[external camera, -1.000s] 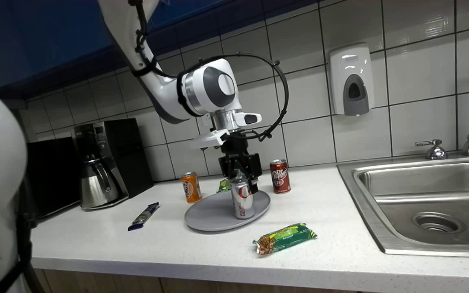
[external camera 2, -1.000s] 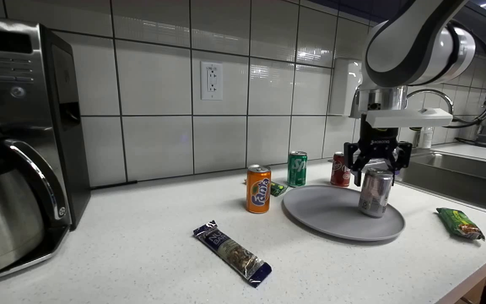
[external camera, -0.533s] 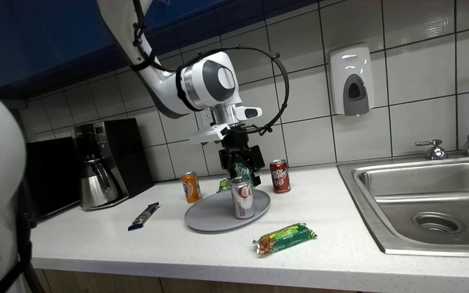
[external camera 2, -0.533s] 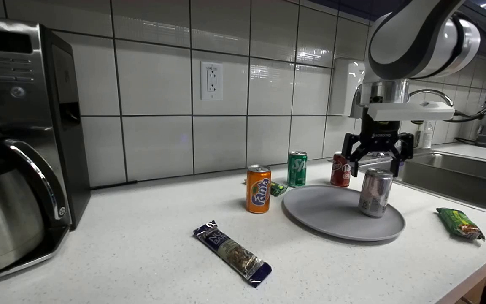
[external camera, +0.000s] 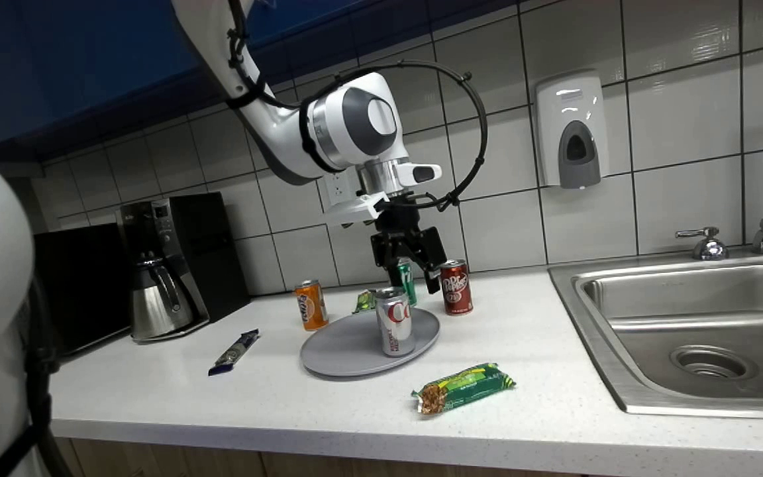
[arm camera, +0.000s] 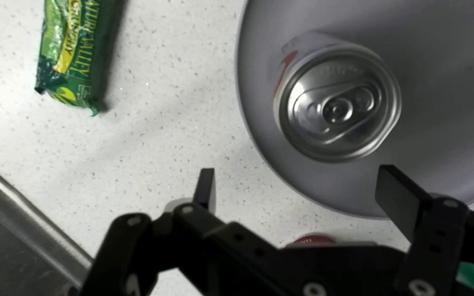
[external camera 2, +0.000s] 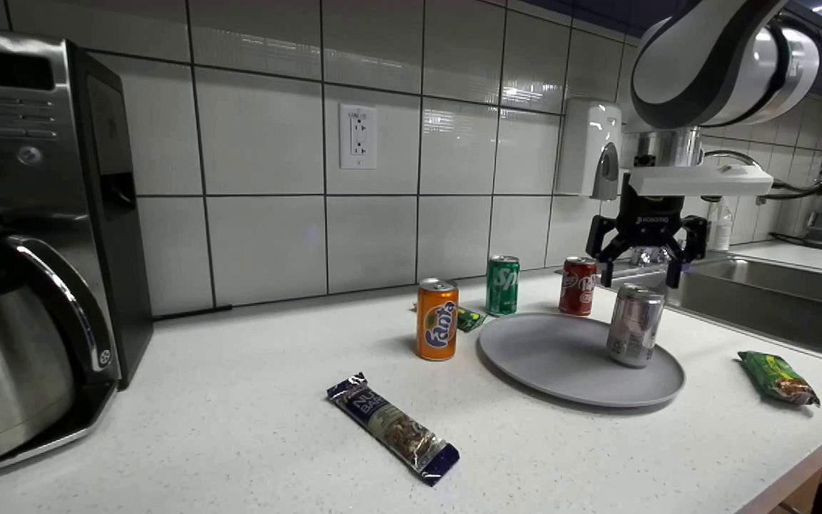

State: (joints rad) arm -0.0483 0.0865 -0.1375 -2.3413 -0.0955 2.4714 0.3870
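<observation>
All views share the gray plate [external camera 2: 554, 357]: both exterior views aslant, farther off; the wrist view from close above.

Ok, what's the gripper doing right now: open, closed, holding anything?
Gripper: open, holding nothing; the silver can stands upright on the gray plate.

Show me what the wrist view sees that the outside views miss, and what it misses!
Only the wrist view clearly shows the shiny metal pull tab on the silver cylindrical can.
Only the exterior views show the orange cylindrical Fanta can and the boxy black-and-steel coffee maker.
Both share that silver can standing on the round grey plate, the oblong green-wrapped snack bar and the open black two-fingered gripper, which holds nothing.
</observation>
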